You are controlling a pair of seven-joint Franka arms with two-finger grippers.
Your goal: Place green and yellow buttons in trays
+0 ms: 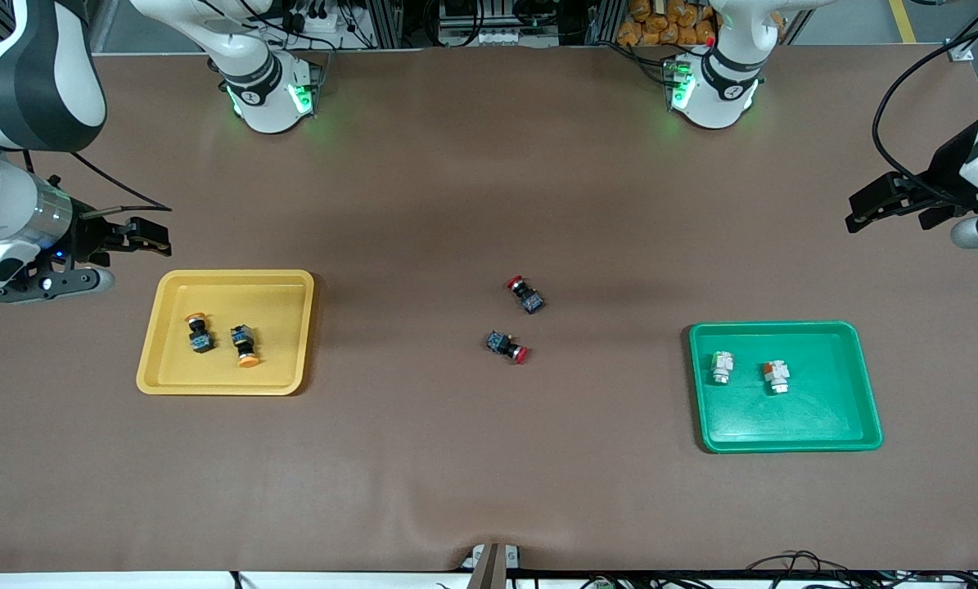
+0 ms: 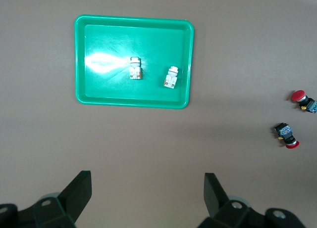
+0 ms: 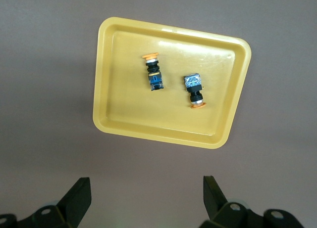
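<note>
Two black-blue buttons with yellow-orange caps (image 1: 200,333) (image 1: 245,345) lie in the yellow tray (image 1: 169,378) toward the right arm's end; the right wrist view shows them (image 3: 153,72) (image 3: 194,91) in that tray (image 3: 114,124). Two white buttons (image 1: 722,366) (image 1: 777,376) lie in the green tray (image 1: 832,425) toward the left arm's end, also seen in the left wrist view (image 2: 135,68) (image 2: 171,77) inside the tray (image 2: 99,97). My right gripper (image 1: 149,236) (image 3: 147,188) hangs open and empty beside the yellow tray. My left gripper (image 1: 869,209) (image 2: 147,186) hangs open and empty over bare table.
Two black-blue switches with red caps (image 1: 525,294) (image 1: 507,345) lie on the brown table between the trays, also visible in the left wrist view (image 2: 303,100) (image 2: 287,135). The table top is flat near the front edge (image 1: 423,507).
</note>
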